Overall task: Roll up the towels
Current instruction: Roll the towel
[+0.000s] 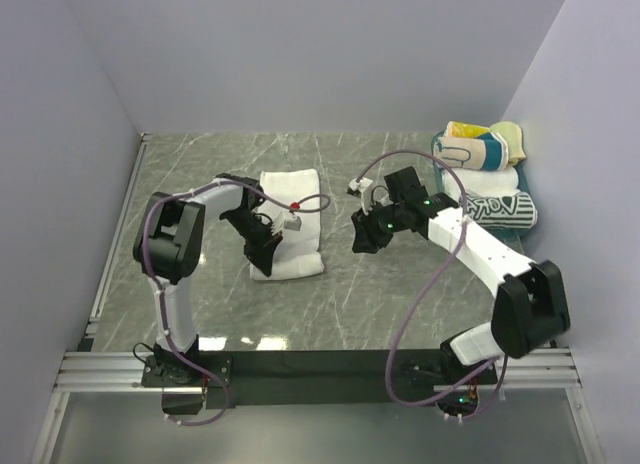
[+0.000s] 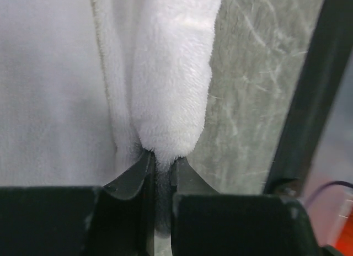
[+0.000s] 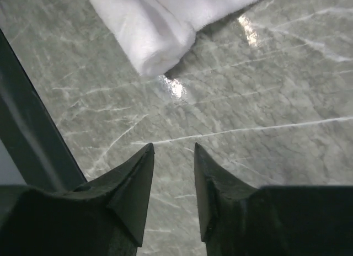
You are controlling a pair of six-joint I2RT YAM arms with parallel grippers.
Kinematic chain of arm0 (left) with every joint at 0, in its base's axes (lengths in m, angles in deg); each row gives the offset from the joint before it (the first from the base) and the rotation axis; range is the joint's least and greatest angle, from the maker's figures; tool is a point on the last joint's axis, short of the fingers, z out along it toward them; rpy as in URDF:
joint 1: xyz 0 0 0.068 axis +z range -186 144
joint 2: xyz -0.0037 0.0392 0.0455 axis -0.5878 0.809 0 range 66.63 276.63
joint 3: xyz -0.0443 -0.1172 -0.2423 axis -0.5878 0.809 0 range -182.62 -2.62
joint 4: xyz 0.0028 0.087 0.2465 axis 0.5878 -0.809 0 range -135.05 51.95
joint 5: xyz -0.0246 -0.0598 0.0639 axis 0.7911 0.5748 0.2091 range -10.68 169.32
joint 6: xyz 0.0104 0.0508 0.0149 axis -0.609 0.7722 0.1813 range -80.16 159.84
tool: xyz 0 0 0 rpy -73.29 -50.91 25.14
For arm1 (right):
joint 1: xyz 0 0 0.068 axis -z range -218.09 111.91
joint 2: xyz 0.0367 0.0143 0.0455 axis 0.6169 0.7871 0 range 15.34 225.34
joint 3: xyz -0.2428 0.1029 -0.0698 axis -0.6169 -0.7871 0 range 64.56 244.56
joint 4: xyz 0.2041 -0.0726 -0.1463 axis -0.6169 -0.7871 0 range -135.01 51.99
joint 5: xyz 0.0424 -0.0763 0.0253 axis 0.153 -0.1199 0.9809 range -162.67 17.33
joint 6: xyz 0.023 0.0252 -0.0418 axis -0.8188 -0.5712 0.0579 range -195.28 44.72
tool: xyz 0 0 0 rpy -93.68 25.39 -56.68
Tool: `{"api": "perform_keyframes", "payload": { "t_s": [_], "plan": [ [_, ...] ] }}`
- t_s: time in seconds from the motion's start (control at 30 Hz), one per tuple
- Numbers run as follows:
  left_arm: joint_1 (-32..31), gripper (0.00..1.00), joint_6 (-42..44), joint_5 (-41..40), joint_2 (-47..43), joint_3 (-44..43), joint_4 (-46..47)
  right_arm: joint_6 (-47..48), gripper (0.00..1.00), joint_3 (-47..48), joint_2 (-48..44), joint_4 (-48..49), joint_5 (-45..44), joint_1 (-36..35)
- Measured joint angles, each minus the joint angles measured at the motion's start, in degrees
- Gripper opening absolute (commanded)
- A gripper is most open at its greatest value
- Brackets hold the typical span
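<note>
The large plain white towel (image 1: pixel 291 224) lies on the marble table left of centre, its near end folded over. My left gripper (image 1: pixel 266 246) is shut on that folded near edge; in the left wrist view the fold (image 2: pixel 171 85) bulges from between the jaws. My right gripper (image 1: pixel 362 236) is open and empty, just right of the towel and above the table. In the right wrist view the towel's rolled corner (image 3: pixel 157 32) lies ahead of the fingertips. Rolled towels sit at the far right: a yellow-teal striped one (image 1: pixel 480 144) and a white one with dark print (image 1: pixel 498 208).
The rolled towels are stacked against the right wall. Grey walls enclose the table on the left, back and right. A black strip and metal rail (image 1: pixel 320 366) run along the near edge by the arm bases.
</note>
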Motion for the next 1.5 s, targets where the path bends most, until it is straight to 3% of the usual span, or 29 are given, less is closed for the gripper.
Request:
{"api": "perform_keyframes", "payload": {
  "t_s": [0.17,0.33,0.53,0.8,1.1,1.3,1.5],
  "plan": [
    [0.98,0.01,-1.73,1.84,7.91,-8.22,-8.66,3.63,0.38,-1.14,-4.37,1.31,-3.04,-2.89],
    [1.11,0.01,-2.03,2.38,12.61,-13.29,-14.29,7.04,0.5,-2.78,-3.45,4.09,-10.56,-14.21],
    [1.68,0.02,-2.03,3.76,15.15,-15.08,-17.2,11.26,0.58,-2.58,2.36,13.35,-20.61,-26.16],
    [2.86,0.1,-2.23,5.33,16.11,-15.3,-18.1,17.81,0.58,-2.32,13.16,24.24,-27.54,-29.35],
    [3.65,0.12,-3.23,5.57,16.22,-15.3,-18.08,22.95,0.41,-0.35,19.56,26.25,-26.38,-29.59],
    [5.33,0.16,-3.63,6.38,16.17,-14.21,-17.92,24.94,0.02,4.74,22.14,20.31,-23.15,-29.4],
    [8.59,0.33,-4.0,8.0,14.38,-10.43,-15.93,24.37,0.0,11.17,24.81,10.67,-14.82,-28.13]
  ]
}}
